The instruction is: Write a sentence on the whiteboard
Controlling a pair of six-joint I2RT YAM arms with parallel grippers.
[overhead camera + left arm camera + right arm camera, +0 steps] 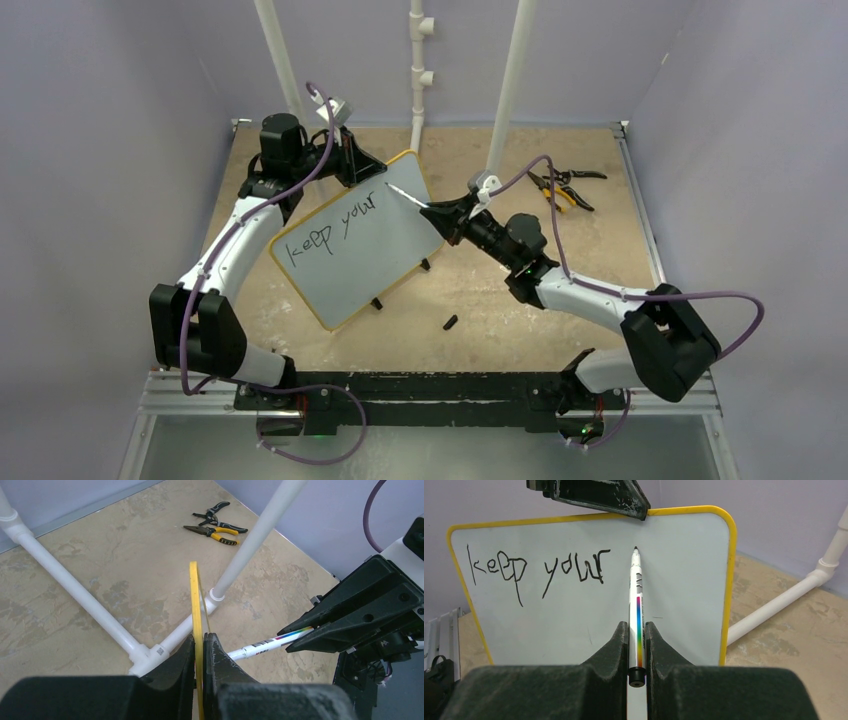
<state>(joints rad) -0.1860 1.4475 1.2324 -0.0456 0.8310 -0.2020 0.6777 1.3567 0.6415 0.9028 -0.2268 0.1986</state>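
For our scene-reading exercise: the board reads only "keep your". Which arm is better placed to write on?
Right: the right gripper holds the marker, tip just past the sentence's last word; the left gripper clamps the whiteboard's frame.

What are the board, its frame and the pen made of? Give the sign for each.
Board: likely coated sheet, smooth pale face taking ink. Frame: probably yellow plastic, rounded moulded corners. Pen: likely plastic, glossy white printed barrel.

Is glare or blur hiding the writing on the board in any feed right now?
Right wrist: the writing is crisp and dark on the whiteboard, no glare, marker tip sharp. Top external: evenly lit, writing small but legible. Left wrist: whiteboard seen edge-on, only its yellow frame shows, no writing visible.
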